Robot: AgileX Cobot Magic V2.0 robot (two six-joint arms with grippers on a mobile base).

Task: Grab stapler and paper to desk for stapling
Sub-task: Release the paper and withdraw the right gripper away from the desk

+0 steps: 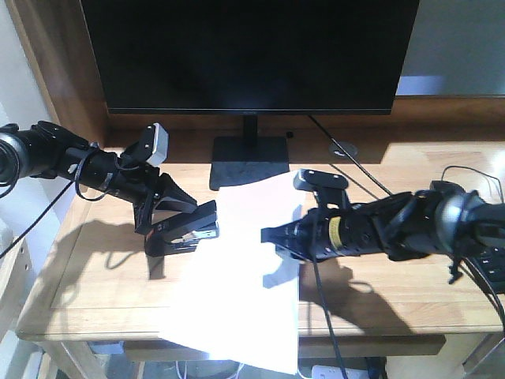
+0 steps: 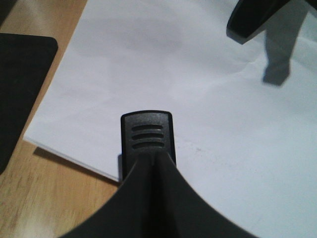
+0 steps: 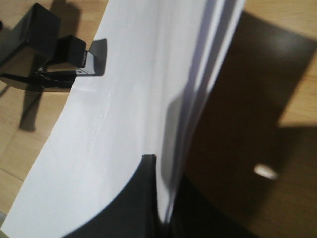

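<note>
The black stapler (image 1: 189,229) is at the left edge of the white paper (image 1: 237,292). My left gripper (image 1: 183,217) is shut on it. In the left wrist view the stapler's ribbed end (image 2: 147,133) sticks out past the closed fingers (image 2: 133,198) over the paper (image 2: 198,74). My right gripper (image 1: 278,237) is shut on the paper's right edge, and the sheet (image 3: 124,99) runs between its fingers (image 3: 143,198). The stapler (image 3: 54,54) overlaps the sheet's left edge. The paper lies on the desk (image 1: 87,300) and overhangs its front edge.
A black monitor (image 1: 248,47) stands at the back on a flat black base (image 1: 248,162), which also shows in the left wrist view as a dark base (image 2: 20,89). A cable runs from a grommet hole (image 1: 343,148) toward the right arm.
</note>
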